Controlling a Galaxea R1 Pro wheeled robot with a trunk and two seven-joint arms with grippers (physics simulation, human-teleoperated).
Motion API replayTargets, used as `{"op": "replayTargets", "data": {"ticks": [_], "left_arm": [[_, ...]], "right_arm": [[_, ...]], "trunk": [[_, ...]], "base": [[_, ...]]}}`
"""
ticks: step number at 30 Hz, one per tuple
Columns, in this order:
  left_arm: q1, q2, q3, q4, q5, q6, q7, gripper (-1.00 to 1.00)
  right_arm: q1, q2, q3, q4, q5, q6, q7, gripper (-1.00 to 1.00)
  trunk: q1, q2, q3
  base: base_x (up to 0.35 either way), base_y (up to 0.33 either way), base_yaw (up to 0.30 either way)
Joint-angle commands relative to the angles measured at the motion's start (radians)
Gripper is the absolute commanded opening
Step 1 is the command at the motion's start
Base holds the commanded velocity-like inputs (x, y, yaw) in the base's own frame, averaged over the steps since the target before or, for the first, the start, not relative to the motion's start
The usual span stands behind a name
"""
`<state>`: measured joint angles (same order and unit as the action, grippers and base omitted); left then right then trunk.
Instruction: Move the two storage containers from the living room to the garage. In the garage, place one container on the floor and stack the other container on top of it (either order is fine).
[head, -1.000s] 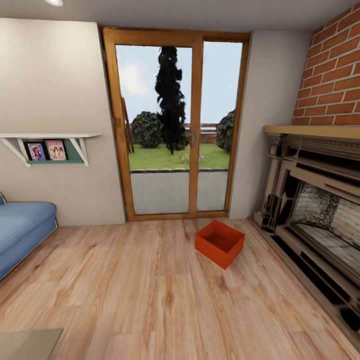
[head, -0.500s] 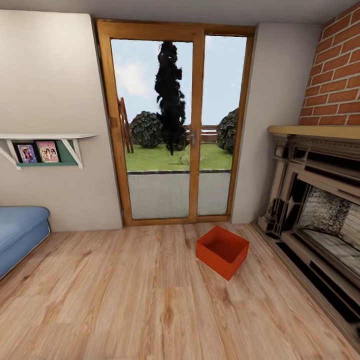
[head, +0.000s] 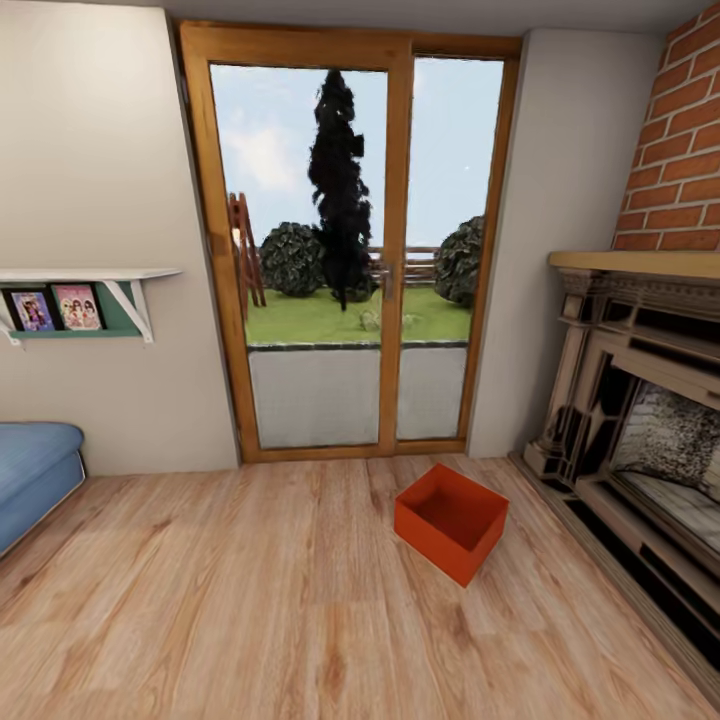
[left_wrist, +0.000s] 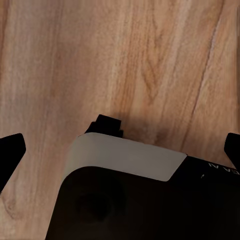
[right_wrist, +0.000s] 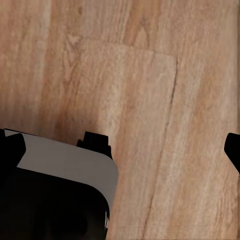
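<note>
Living room, robot facing the glazed wooden door (head: 345, 250). One storage container (head: 451, 521), red-orange, open top, sits empty on the light wood-plank floor (head: 250, 600), turned corner-on, right of centre, near the door sill and just left of the fireplace (head: 640, 440). Brick chimney breast (head: 680, 170) above the mantel, far right. Blue sofa (head: 30, 475) at the left edge; white wall shelf (head: 85, 290) with two small pictures above it.

Left pincer (left_wrist: 120, 145): dark fingertips (left_wrist: 11, 150) at opposite frame edges, spread wide, nothing between, planks below. Right pincer (right_wrist: 120, 145): fingertips (right_wrist: 232, 150) likewise wide apart, holding nothing, over planks.
</note>
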<state>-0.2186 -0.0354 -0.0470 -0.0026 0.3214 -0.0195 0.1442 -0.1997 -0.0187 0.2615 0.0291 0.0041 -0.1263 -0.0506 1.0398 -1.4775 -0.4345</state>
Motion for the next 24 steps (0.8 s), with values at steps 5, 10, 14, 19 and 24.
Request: {"op": "replayTargets", "data": {"ticks": [5, 10, 14, 19, 24], "left_arm": [[-0.001, 0.000, -0.005, 0.000, 0.007, -0.002, 0.003, 1.00], [0.000, 0.000, -0.005, 0.000, 0.007, -0.001, 0.003, 1.00], [-0.001, -0.001, -0.005, 0.000, 0.006, -0.001, 0.003, 1.00], [0.000, -0.001, -0.005, 0.000, 0.007, -0.002, 0.003, 1.00], [-0.001, -0.001, -0.005, 0.000, 0.006, -0.002, 0.003, 1.00]], "right_arm": [[-0.001, 0.000, 0.005, 0.003, 0.001, -0.006, -0.003, 1.00], [-0.001, 0.000, 0.004, 0.003, 0.001, -0.007, -0.003, 1.00], [-0.001, 0.000, 0.002, 0.003, -0.002, -0.008, -0.004, 1.00], [-0.001, 0.002, 0.000, 0.003, -0.011, -0.007, -0.011, 1.00], [-0.001, 0.002, -0.003, 0.003, -0.015, -0.007, -0.012, 1.00]], "trunk": [[0.001, -0.001, -0.001], [0.001, -0.001, -0.001], [0.001, -0.001, -0.001], [0.001, -0.001, -0.001], [0.001, -0.001, -0.001]], "base": [[0.326, 0.000, 0.000], [0.326, 0.000, 0.000], [0.326, 0.000, 0.000], [0.326, 0.000, 0.000], [0.326, 0.000, 0.000]]}}
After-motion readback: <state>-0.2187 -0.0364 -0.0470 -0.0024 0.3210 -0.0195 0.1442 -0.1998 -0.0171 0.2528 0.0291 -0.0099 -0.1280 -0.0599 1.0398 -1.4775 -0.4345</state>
